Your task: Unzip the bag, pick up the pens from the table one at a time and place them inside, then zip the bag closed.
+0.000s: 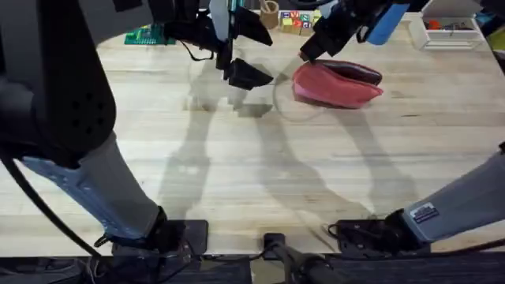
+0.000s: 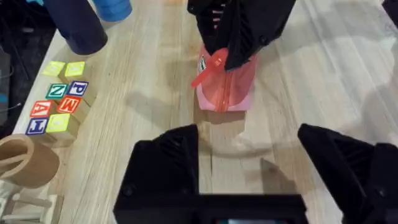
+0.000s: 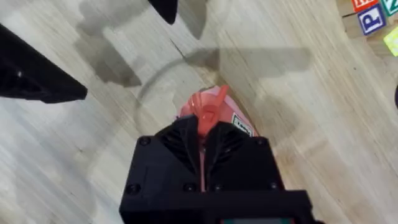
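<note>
The coral-pink bag (image 1: pixel 335 85) lies on the table (image 1: pixel 260 166) at the back right, with a dark gap along its top toward its right end. My right gripper (image 1: pixel 306 52) sits at the bag's left end, shut on the pink zipper pull (image 3: pixel 208 106). In the left wrist view that gripper (image 2: pixel 224 53) holds the pull (image 2: pixel 208 68) above the bag's end (image 2: pixel 227 93). My left gripper (image 1: pixel 246 75) hovers open just left of the bag, holding nothing (image 2: pixel 249 155). The pens are out of view.
Lettered wooden blocks (image 1: pixel 296 21) and a wooden cup (image 1: pixel 270 14) stand behind the bag. A blue cylinder (image 1: pixel 387 24) and a white tray (image 1: pixel 450 31) are at the back right. A green item (image 1: pixel 146 35) lies at the back left.
</note>
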Controlling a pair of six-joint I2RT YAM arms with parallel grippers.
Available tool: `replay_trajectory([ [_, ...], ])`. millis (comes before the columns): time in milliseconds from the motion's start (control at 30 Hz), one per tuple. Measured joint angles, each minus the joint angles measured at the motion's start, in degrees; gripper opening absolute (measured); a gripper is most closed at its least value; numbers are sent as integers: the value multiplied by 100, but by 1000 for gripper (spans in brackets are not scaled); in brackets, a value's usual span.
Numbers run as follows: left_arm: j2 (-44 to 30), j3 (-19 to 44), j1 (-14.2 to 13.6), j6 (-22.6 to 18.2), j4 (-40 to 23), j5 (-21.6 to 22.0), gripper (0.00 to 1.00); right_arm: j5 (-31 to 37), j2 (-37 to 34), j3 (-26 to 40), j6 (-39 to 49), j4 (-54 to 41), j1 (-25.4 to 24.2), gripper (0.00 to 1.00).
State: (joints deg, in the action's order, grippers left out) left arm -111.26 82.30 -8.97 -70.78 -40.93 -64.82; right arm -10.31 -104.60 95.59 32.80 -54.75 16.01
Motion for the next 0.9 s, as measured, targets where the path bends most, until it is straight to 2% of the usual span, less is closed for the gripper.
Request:
replay_trajectory([
  [667, 0, 0, -2, 0, 13, -31, 993, 0, 2, -2, 0, 25, 0, 34],
  [900, -12, 0, -87, 5, 142, 9, 993, 2, 0, -2, 2, 27, 0, 34],
])
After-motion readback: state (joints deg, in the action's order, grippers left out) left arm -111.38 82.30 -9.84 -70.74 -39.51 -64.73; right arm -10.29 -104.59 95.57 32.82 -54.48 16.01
